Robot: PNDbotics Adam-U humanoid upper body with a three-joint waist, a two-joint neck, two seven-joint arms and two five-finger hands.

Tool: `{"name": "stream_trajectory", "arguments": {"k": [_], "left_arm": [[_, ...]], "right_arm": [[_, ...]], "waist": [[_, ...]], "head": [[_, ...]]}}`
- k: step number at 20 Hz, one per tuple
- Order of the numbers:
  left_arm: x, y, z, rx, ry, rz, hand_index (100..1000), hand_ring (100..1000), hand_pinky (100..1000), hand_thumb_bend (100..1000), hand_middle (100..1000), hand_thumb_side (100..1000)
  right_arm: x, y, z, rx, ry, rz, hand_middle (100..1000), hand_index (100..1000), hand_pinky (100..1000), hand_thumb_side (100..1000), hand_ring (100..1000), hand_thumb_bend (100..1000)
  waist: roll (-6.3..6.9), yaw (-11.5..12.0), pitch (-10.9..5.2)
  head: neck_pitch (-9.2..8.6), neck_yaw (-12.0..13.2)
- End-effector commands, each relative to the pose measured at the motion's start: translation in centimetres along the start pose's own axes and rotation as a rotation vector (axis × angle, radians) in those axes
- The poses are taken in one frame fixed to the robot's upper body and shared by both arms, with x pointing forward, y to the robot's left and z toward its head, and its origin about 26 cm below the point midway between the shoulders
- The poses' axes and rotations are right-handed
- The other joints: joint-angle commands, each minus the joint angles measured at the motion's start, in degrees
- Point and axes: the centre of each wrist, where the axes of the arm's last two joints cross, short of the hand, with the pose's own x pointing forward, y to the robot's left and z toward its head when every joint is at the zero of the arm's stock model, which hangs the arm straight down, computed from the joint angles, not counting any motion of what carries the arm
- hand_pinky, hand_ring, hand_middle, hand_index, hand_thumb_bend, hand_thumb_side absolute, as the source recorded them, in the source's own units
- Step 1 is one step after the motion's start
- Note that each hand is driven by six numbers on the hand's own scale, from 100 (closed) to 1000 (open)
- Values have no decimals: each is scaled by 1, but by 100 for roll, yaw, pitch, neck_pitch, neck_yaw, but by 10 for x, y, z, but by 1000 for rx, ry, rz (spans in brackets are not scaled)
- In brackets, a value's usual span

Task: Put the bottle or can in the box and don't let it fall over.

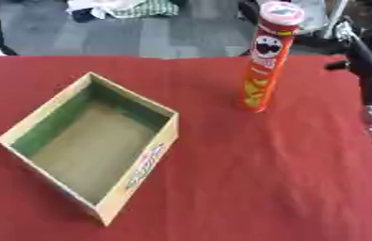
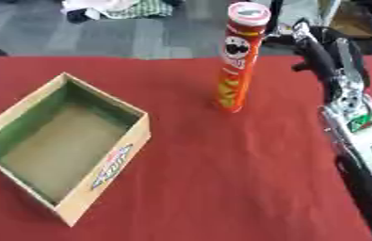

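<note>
A: What takes up the most room?

B: One table (image 1: 246, 188) under a red cloth; its near and left edges are cut off by both views. Grey floor shows beyond the far edge.

A: Next in size?

B: One cardboard box (image 1: 136, 176), open at the top, on the left part of the table, turned so a corner points toward the camera. It has green inner walls, a brown floor and some lettering on its near right wall that I cannot read. Nothing lies in it.

A: And the arm?

B: One arm (image 2: 350, 117), the right one, black and silver, running up the right side. In the left eye view it is mostly cut off. The right hand (image 2: 304, 35) sits at its far end, just beside the top of the can. The hand is a dark blur against a dark background, so I cannot tell whether its fingers are open, curled or touching the can. The left hand shows in neither view.

A: Where is the can?

B: One tall red can (image 2: 237, 70) with a pale lid stands upright on the cloth, well apart from the box, toward the far right. A face mark shows on its upper part; the yellow print lower down is too blurred to make out.
</note>
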Motion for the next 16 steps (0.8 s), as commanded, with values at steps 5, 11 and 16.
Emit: {"name": "stream_trajectory", "arguments": {"k": [5, 11, 16], "left_arm": [[8, 3, -5, -2, -37, -9, 700, 828, 802, 609, 788, 423], [8, 3, -5, -3, -36, -13, 699, 828, 802, 610, 788, 423], [8, 4, -5, -8, -35, -17, 700, 827, 802, 611, 787, 422]], "right_arm": [[17, -7, -4, -15, -58, 20, 744, 704, 557, 616, 708, 100], [33, -6, -9, -25, -107, 60, 765, 722, 572, 600, 734, 117], [56, -1, -18, -17, -178, 170, 793, 749, 612, 608, 770, 174]], "waist": [[20, 1, -91], [11, 3, -122], [5, 8, -167]], "head": [[-42, 2], [-61, 14], [-42, -6]]}}
